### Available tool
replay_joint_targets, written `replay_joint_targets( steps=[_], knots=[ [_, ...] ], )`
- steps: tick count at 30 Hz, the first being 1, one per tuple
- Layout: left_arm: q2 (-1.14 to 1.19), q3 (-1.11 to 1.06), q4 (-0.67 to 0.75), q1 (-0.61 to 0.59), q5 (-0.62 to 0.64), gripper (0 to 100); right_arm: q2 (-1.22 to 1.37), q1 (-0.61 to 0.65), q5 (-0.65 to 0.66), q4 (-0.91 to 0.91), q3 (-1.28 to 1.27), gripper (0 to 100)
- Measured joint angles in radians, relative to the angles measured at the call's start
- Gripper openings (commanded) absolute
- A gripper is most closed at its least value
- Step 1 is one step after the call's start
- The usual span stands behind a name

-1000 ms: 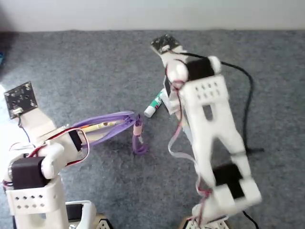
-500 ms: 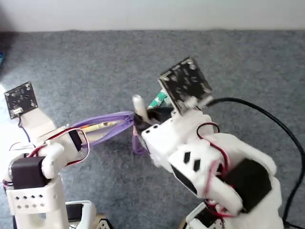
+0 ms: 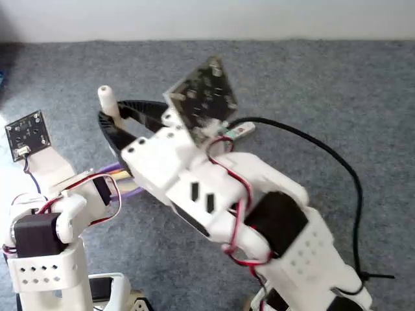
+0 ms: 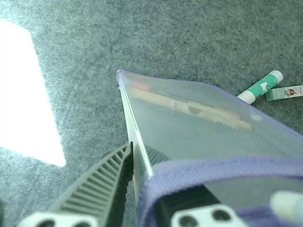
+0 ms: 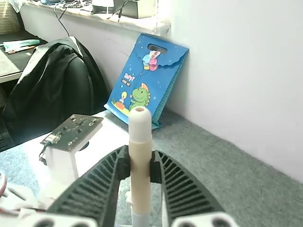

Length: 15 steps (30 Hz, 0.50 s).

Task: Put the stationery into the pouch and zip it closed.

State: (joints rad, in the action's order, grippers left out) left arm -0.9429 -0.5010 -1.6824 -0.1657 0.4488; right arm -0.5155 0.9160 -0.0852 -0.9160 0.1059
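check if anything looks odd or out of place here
Nothing spilled or damaged. The pen stands upright in the right gripper, not angled into the pouch. A glue stick and a small green box lie loose on the carpet outside it.

Purple-edged clear pouch (image 4: 203, 137) holding a pen (image 4: 189, 108), cream marker (image 5: 140, 137) clamped in right hand (image 5: 140, 161), green glue stick (image 4: 260, 87) nearby.

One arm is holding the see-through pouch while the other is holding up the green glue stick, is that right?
Not the glue stick. The right gripper is shut on a cream-coloured pen, as the right wrist view shows. The green glue stick lies on the carpet. The left gripper does hold the pouch.
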Motion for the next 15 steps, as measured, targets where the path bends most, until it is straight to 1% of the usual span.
replay_joint_targets(
  steps=[3, 7, 9, 14, 15],
  knots=[
    [0.000, 0.000, 0.000, 0.000, 0.000, 1, 0.035, 0.002, 0.000, 0.015, -0.023, 0.8],
    [0.000, 0.000, 0.000, 0.000, 0.000, 1, 0.021, 0.002, 0.000, 0.017, -0.133, 1.3],
    [0.000, 0.000, 0.000, 0.005, 0.000, 1, -0.017, 0.002, -0.002, 0.017, -0.199, 3.1],
    [0.000, 0.000, 0.000, 0.003, 0.000, 1, -0.152, 0.006, -0.002, -0.008, -0.373, 21.4],
    [0.000, 0.000, 0.000, 0.003, 0.000, 1, -0.170, 0.006, -0.002, -0.031, -0.388, 23.4]
  ],
)
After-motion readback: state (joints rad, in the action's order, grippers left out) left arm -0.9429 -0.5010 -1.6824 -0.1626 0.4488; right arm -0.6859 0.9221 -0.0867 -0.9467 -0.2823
